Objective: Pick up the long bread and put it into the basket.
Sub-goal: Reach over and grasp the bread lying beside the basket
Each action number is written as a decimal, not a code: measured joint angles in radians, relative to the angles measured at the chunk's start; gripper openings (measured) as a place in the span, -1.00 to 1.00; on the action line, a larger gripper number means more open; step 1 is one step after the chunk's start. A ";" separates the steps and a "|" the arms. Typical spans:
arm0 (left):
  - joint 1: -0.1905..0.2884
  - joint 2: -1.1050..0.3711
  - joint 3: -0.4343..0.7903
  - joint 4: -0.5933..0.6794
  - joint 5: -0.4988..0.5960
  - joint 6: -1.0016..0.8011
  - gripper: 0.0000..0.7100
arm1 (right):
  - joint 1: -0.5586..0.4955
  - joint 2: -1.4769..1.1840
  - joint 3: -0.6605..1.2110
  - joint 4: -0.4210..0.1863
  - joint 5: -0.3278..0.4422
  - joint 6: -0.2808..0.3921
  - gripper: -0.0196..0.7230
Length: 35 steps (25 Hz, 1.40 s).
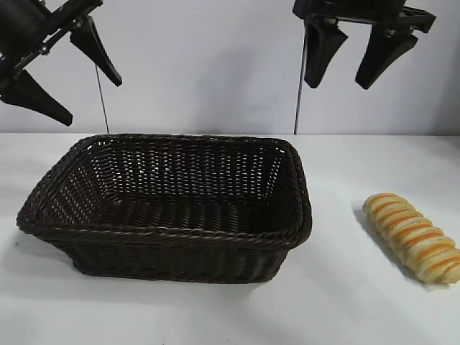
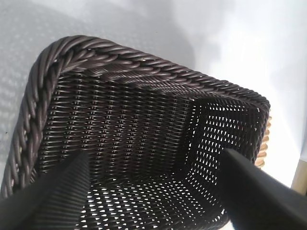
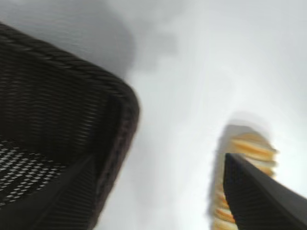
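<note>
The exterior view is the only one that shows the whole scene: the basket (image 1: 167, 208) stands on the white table (image 1: 338, 302), and the long bread (image 1: 415, 236) lies on the table at about 3 o'clock from the basket, well apart from it, with its length running from 10 o'clock to 4 o'clock. Nothing lies in the basket.

The left wrist view looks down into the basket (image 2: 139, 139) and shows its woven floor and braided rim closely; only a small golden edge of the long bread (image 2: 263, 143) shows past the far wall. The right wrist view shows one corner of the basket (image 3: 72, 124) and the long bread (image 3: 247, 158) on the table, partly hidden behind one dark finger.

No writing or label can be read on anything.

The left gripper (image 1: 57, 75) hangs high above the left end of the basket, tilted, its fingers spread apart and holding nothing. The right gripper (image 1: 352, 68) hangs high between the basket's right end and the bread, pointing down, its fingers also apart and holding nothing.
</note>
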 joint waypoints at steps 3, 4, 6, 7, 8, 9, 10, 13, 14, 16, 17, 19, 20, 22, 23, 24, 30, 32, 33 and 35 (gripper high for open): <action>0.000 0.000 0.000 0.000 -0.001 0.000 0.52 | -0.024 0.000 0.000 -0.006 0.000 0.000 0.50; 0.000 0.000 0.000 0.000 -0.001 0.000 0.52 | -0.024 0.000 0.000 -0.007 0.000 0.000 0.50; 0.000 0.000 0.000 0.000 -0.001 0.000 0.52 | -0.024 0.000 0.004 -0.007 0.000 0.000 0.50; 0.000 0.000 0.000 0.000 -0.001 0.000 0.52 | -0.024 -0.001 0.010 -0.007 0.000 0.000 0.50; 0.000 0.000 0.000 0.000 -0.001 0.000 0.52 | -0.024 -0.002 0.022 -0.006 0.000 0.000 0.50; 0.000 0.000 0.000 0.000 -0.001 0.000 0.52 | -0.024 -0.004 0.040 -0.006 0.000 0.000 0.50; 0.000 0.000 0.000 0.000 -0.002 0.000 0.52 | -0.024 -0.005 0.059 -0.006 0.000 0.000 0.50; 0.000 0.000 0.000 0.000 -0.002 0.000 0.52 | -0.024 -0.005 0.147 -0.006 -0.002 0.000 0.50; 0.000 0.000 0.000 0.000 -0.002 0.000 0.52 | -0.024 -0.005 0.173 -0.006 -0.003 0.000 0.50; 0.000 0.000 0.000 0.000 -0.002 0.000 0.52 | -0.024 -0.005 0.233 -0.006 -0.003 0.000 0.50; 0.000 0.000 0.000 0.000 -0.002 0.000 0.52 | -0.024 -0.005 0.260 -0.006 -0.004 0.000 0.50; 0.000 0.000 0.000 0.000 -0.002 0.000 0.52 | -0.024 -0.005 0.303 -0.006 -0.005 0.000 0.50; 0.000 0.000 0.000 0.000 -0.002 0.000 0.52 | -0.024 -0.005 0.323 -0.006 -0.007 0.000 0.50; 0.000 0.000 0.000 0.000 -0.002 0.000 0.52 | -0.024 -0.005 0.359 -0.006 -0.021 0.000 0.50; 0.000 0.000 0.000 0.000 -0.002 0.000 0.52 | -0.024 -0.005 0.379 -0.006 -0.036 0.000 0.50; 0.000 0.000 0.000 0.000 -0.002 0.000 0.52 | -0.024 -0.005 0.399 -0.006 -0.055 0.000 0.50; 0.000 0.000 0.000 0.000 -0.003 0.000 0.52 | -0.024 -0.005 0.498 -0.041 -0.178 0.000 0.50; 0.000 0.000 0.000 0.000 -0.003 0.006 0.52 | -0.024 -0.005 0.512 -0.041 -0.212 0.000 0.50; 0.000 0.000 0.000 0.000 -0.003 0.006 0.52 | -0.024 -0.005 0.515 -0.041 -0.224 0.000 0.50; 0.000 0.000 0.000 0.000 -0.003 0.006 0.52 | -0.024 -0.002 0.516 -0.042 -0.247 0.000 0.50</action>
